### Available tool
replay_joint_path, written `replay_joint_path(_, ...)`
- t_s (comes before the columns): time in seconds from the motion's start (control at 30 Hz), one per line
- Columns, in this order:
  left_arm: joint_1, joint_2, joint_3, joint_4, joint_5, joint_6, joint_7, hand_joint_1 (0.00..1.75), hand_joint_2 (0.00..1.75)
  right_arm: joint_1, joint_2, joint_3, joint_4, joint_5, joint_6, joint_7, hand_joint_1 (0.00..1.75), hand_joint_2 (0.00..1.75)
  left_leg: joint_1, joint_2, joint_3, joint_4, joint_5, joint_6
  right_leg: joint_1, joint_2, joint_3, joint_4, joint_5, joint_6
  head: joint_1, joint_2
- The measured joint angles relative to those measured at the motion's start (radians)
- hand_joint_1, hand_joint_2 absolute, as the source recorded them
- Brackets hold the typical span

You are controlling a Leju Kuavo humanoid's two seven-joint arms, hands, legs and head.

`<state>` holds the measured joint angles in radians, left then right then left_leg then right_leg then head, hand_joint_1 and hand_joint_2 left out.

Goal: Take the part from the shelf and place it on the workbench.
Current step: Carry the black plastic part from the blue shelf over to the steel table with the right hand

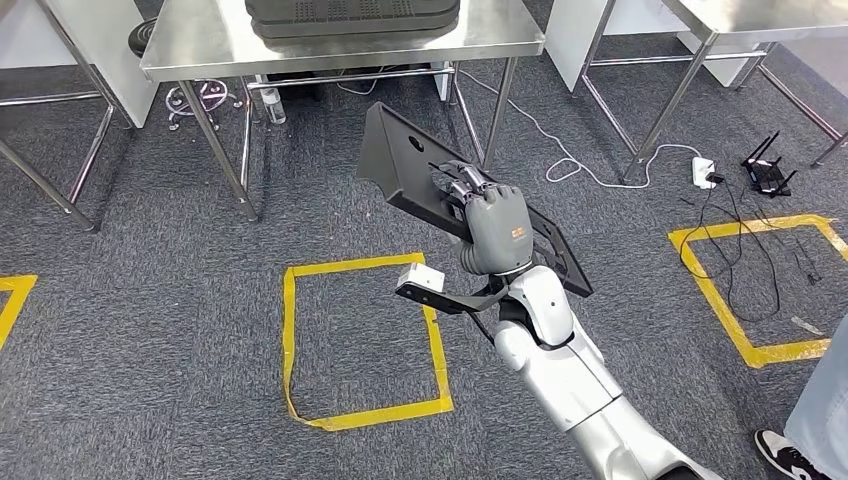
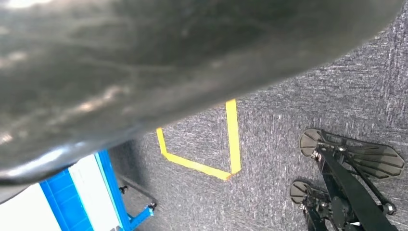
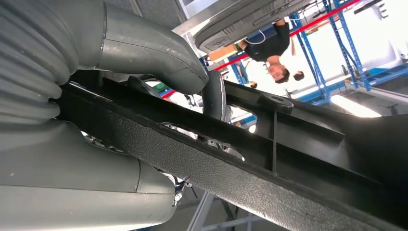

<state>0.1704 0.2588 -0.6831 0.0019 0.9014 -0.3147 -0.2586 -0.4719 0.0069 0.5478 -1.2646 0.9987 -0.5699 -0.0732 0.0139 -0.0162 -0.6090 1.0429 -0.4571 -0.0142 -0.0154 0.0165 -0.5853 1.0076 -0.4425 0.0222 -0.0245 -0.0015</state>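
The part point(image 1: 400, 160) is a flat dark grey plastic panel with holes and a raised rim, held tilted in the air above the carpet. My right hand point(image 1: 490, 215) grips it near its middle, fingers over its upper face. In the right wrist view the thumb point(image 3: 144, 48) wraps over the ribbed edge of the part point(image 3: 288, 163). The steel workbench point(image 1: 200, 40) stands ahead, beyond the held part, with a stack of dark trays point(image 1: 350, 15) on top.
A yellow tape square point(image 1: 290, 340) marks the carpet below the part, another point(image 1: 720, 300) lies to the right. A power strip point(image 1: 703, 172), cables and a router point(image 1: 770, 170) sit right. Steel tables flank the bench. A person's shoe point(image 1: 785, 455) is at the bottom right.
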Motion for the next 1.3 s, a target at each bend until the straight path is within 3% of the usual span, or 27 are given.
replay_joint_path(0.17, 0.0, 0.003, 0.0, 0.0, 0.0, 0.0, 0.0, 0.0, 0.0, 0.0, 0.0, 0.002, 0.0, 0.0, 0.0, 0.0, 1.75, 1.75, -0.01, 0.0, 0.0, 0.001, -0.001, 0.016, -0.009, 0.0, 0.0, -0.003, 0.002, 0.02, -0.001, 0.0)
replay_joint_path(0.27, 0.0, 0.005, 0.0, 0.0, 0.0, 0.0, 0.0, 0.0, 0.0, 0.0, 0.0, 0.002, -0.001, 0.0, 0.0, 0.0, 1.75, 1.75, -0.002, 0.005, 0.008, -0.014, 0.008, 0.032, -0.007, -0.002, -0.014, 0.022, -0.012, 0.025, 0.0, 0.0)
replay_joint_path(0.3, 0.0, 0.005, 0.0, 0.0, 0.0, 0.0, 0.0, 0.0, 0.0, -0.001, 0.0, 0.002, -0.001, 0.0, 0.0, 0.0, 1.75, 1.75, 0.002, 0.007, 0.01, -0.02, 0.011, 0.037, -0.006, -0.003, -0.035, 0.063, -0.031, 0.021, 0.001, 0.0)
replay_joint_path(0.4, 0.0, 0.004, 0.0, 0.0, 0.0, 0.0, 0.0, 0.0, 0.0, 0.0, -0.001, 0.002, 0.0, 0.0, 0.0, 0.0, 1.75, 1.75, 0.005, 0.011, 0.01, -0.023, 0.011, 0.039, -0.008, -0.005, -0.133, 0.257, -0.103, 0.011, 0.003, 0.0)
replay_joint_path(0.47, 0.0, 0.003, 0.0, 0.0, 0.0, 0.0, 0.0, 0.0, 0.0, 0.004, -0.003, 0.002, 0.0, 0.0, 0.0, 0.0, 1.75, 1.75, 0.006, 0.012, 0.011, -0.022, 0.01, 0.037, -0.009, -0.006, -0.158, 0.3, -0.108, 0.018, 0.003, 0.0)
replay_joint_path(0.53, 0.0, 0.003, 0.0, 0.0, 0.0, 0.0, 0.0, 0.0, 0.0, 0.005, -0.004, 0.002, 0.001, 0.0, 0.0, 0.0, 1.75, 1.75, 0.008, 0.012, 0.012, -0.022, 0.009, 0.035, -0.01, -0.006, -0.153, 0.285, -0.098, 0.025, 0.003, 0.0)
replay_joint_path(0.93, 0.0, 0.003, 0.0, 0.0, 0.0, 0.0, 0.0, 0.0, 0.0, 0.005, -0.004, 0.002, 0.001, 0.0, 0.0, 0.0, 1.75, 1.75, 0.008, 0.012, 0.012, -0.022, 0.009, 0.035, -0.01, -0.006, -0.151, 0.28, -0.095, 0.026, 0.003, 0.0)
replay_joint_path(1.03, 0.0, 0.003, 0.0, 0.0, 0.0, 0.0, 0.0, 0.0, 0.0, 0.005, -0.004, 0.002, 0.001, 0.0, 0.0, 0.0, 1.75, 1.75, 0.01, 0.012, 0.013, -0.022, 0.008, 0.032, -0.012, -0.007, -0.131, 0.24, -0.078, 0.032, 0.003, 0.0)
replay_joint_path(1.1, 0.0, 0.003, 0.0, 0.0, 0.0, 0.0, 0.0, 0.0, 0.0, 0.005, -0.004, 0.002, 0.001, 0.0, 0.0, 0.0, 1.75, 1.75, 0.011, 0.011, 0.018, -0.022, 0.004, 0.022, -0.012, -0.013, -0.073, 0.129, -0.04, 0.041, 0.004, 0.0)
replay_joint_path(1.17, 0.0, 0.004, 0.0, 0.0, 0.0, 0.0, 0.0, 0.0, 0.0, 0.005, -0.004, 0.002, 0.001, 0.0, 0.0, 0.0, 1.75, 1.75, 0.013, 0.012, 0.026, -0.026, -0.002, -0.002, -0.007, -0.017, -0.015, 0.023, -0.01, 0.028, 0.003, 0.0)
replay_joint_path(1.2, 0.0, 0.006, 0.0, 0.0, 0.0, 0.0, 0.0, 0.0, 0.0, 0.005, -0.003, 0.002, 0.0, 0.0, 0.0, 0.0, 1.75, 1.75, 0.013, 0.012, 0.013, 0.008, -0.023, -0.014, -0.005, -0.017, 0.001, 0.008, -0.012, 0.009, 0.002, 0.0)
replay_joint_path(1.23, 0.001, 0.006, 0.0, 0.0, 0.0, 0.0, 0.0, 0.0, 0.0, 0.005, -0.003, 0.002, 0.0, 0.0, 0.0, 0.0, 1.75, 1.75, 0.016, 0.013, -0.028, 0.086, -0.055, -0.022, -0.003, -0.015, 0.013, 0.006, -0.019, -0.011, 0.0, 0.0)
replay_joint_path(1.27, 0.001, 0.005, 0.0, 0.0, 0.0, 0.0, 0.0, 0.0, 0.0, 0.006, -0.003, 0.002, 0.0, 0.0, 0.0, 0.0, 1.75, 1.75, 0.017, 0.013, -0.06, 0.129, -0.051, -0.023, 0.0, -0.013, 0.034, 0.004, -0.032, -0.022, -0.002, 0.0)
replay_joint_path(1.3, 0.001, 0.005, 0.0, 0.0, 0.0, 0.0, 0.0, 0.0, 0.0, 0.005, -0.002, 0.003, 0.0, 0.0, 0.0, 0.0, 1.75, 1.75, 0.015, 0.013, -0.075, 0.137, -0.04, -0.02, 0.005, -0.011, 0.058, 0.003, -0.052, -0.028, -0.003, 0.0)
